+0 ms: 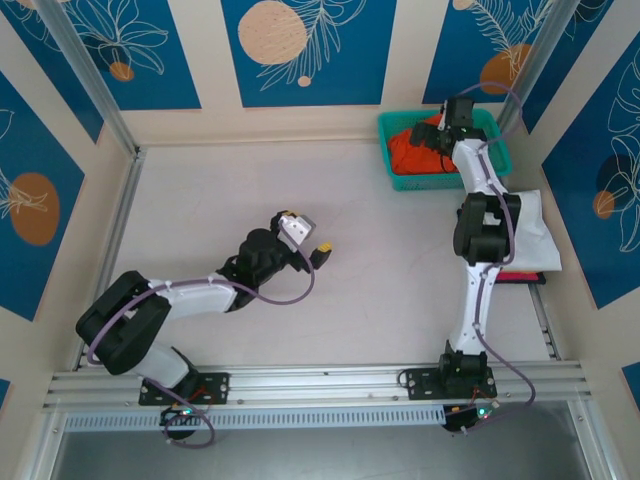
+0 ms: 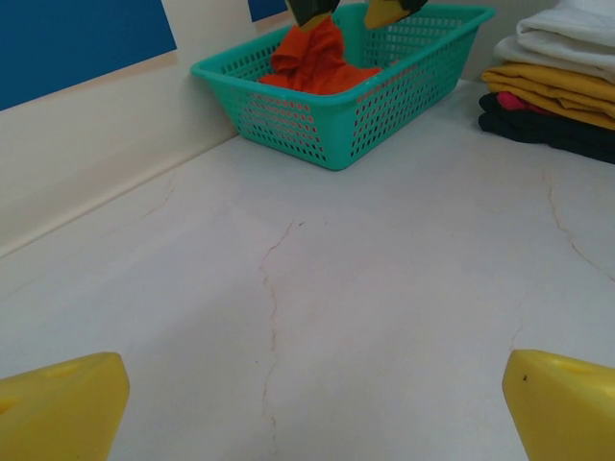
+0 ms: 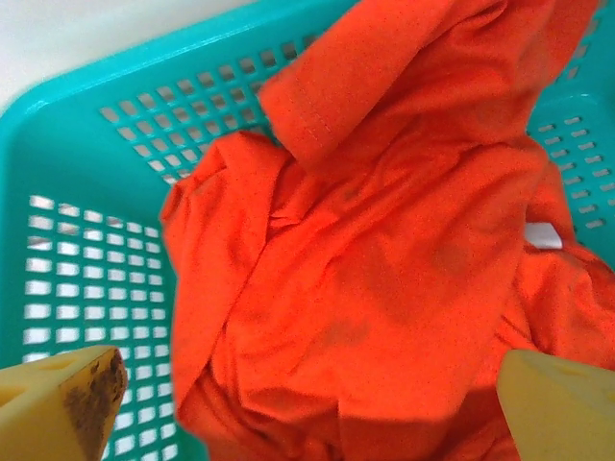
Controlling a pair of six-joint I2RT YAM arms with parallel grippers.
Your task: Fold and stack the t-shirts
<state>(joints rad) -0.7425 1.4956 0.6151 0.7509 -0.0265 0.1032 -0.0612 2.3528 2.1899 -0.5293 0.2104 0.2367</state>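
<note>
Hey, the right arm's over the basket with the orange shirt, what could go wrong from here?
The orange-red shirt lies crumpled, so the open right pincer may pinch several layers and lift a tangle. Its fingers could catch the teal mesh basket and drag it. The folded stack sits close by; swinging cloth might upset it.

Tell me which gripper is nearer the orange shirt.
Right. The right gripper hangs just above the orange shirt in the basket; the left gripper is over the table, far away.
</note>
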